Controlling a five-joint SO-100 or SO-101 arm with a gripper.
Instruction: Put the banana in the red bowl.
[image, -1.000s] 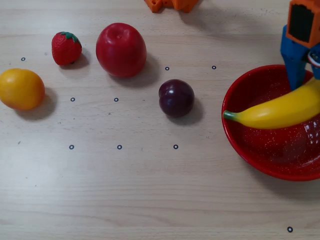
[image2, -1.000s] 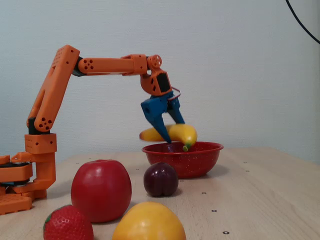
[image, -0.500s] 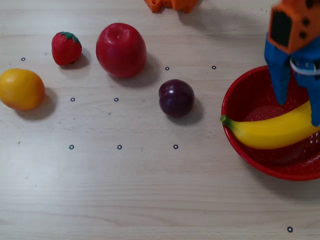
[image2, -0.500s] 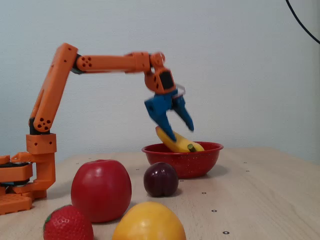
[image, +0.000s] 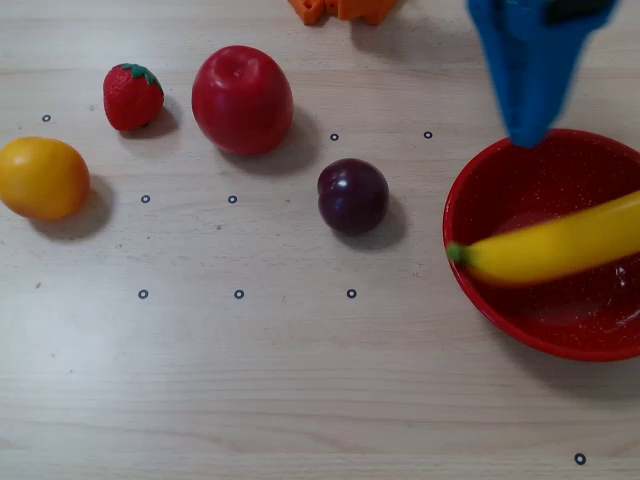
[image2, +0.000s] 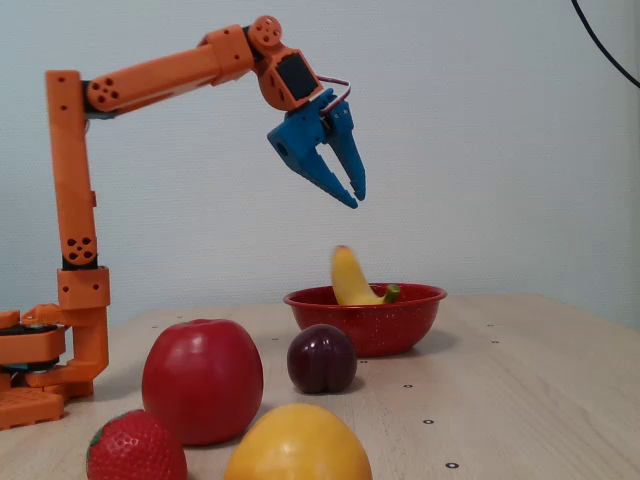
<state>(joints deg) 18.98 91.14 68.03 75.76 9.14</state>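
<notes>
From above, the red bowl (image: 500, 300) sits at about three o'clock on the pale wooden tabletop (image: 300, 380), cut by the right edge. The banana (image: 560, 245) lies across it, its green stem tip poking over the bowl's nine o'clock rim. The blue pincer (image: 530, 130) hangs at the bowl's twelve o'clock, holding nothing. A plum (image: 353, 196) lies near the centre, with an apple (image: 242, 99) and strawberry (image: 132, 96) toward eleven and a yellow-orange fruit (image: 42, 178) at nine.

No readable text, label, brand or number shows in either view.
</notes>
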